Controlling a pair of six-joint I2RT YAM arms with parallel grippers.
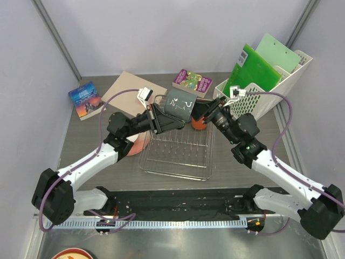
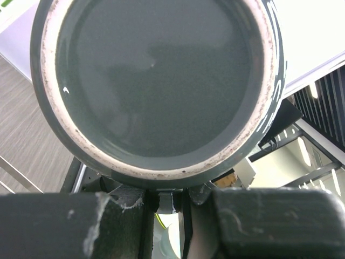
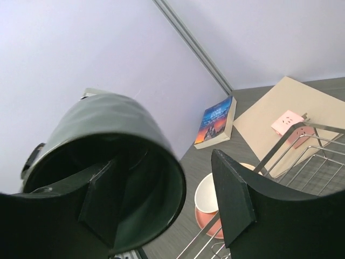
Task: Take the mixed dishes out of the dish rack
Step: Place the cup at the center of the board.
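Held dark grey ceramic mug [image 1: 180, 105] aloft near far edge of rectangular silver wire dish rack [image 1: 175, 174], mid-table, in nearly closed left gripper [image 2: 172, 197]. Straddled mug rim with right gripper [image 3: 167, 199], jaws wide, unclamped.

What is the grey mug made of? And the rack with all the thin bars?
The grey mug looks like ceramic with a smooth, slightly shiny glaze. The ring on its bottom is bare, pale and rough, like fired clay. The rack looks like metal, because its wires are thin, silvery and shiny. Whether it is plain steel or chrome plated, I cannot tell.
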